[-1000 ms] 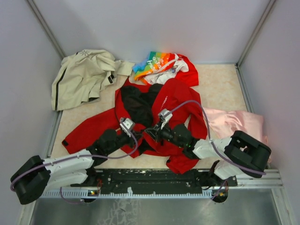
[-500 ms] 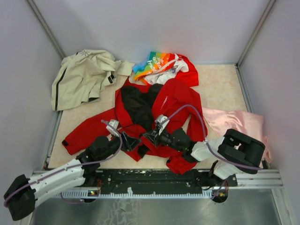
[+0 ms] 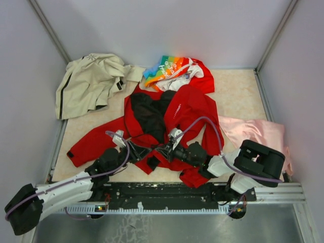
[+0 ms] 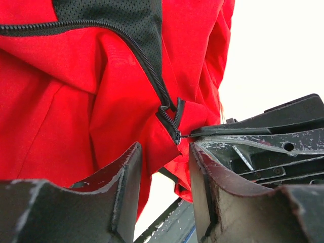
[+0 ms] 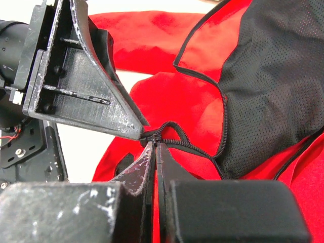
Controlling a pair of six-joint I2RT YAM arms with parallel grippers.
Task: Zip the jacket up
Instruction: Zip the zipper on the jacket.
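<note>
Red jacket (image 3: pixel 174 109) lies open across the middle of the top view, black lining showing, its hem bunched at lower centre between the two arms. There the right gripper (image 5: pixel 153 144) has its jaws pressed together on the zipper end (image 4: pixel 169 115), and the left gripper (image 4: pixel 164 152) sits spread just beside it. A beige jacket (image 3: pixel 91 83) lies upper left, a rainbow-printed garment (image 3: pixel 169 68) touches the collar, and pink cloth (image 3: pixel 253 131) lies right.

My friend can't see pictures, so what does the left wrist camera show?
A red jacket fills the view, its black zipper running down to a bottom end pinched by the right gripper's shut tips from the right. The left gripper's open fingers frame the fabric below.
</note>
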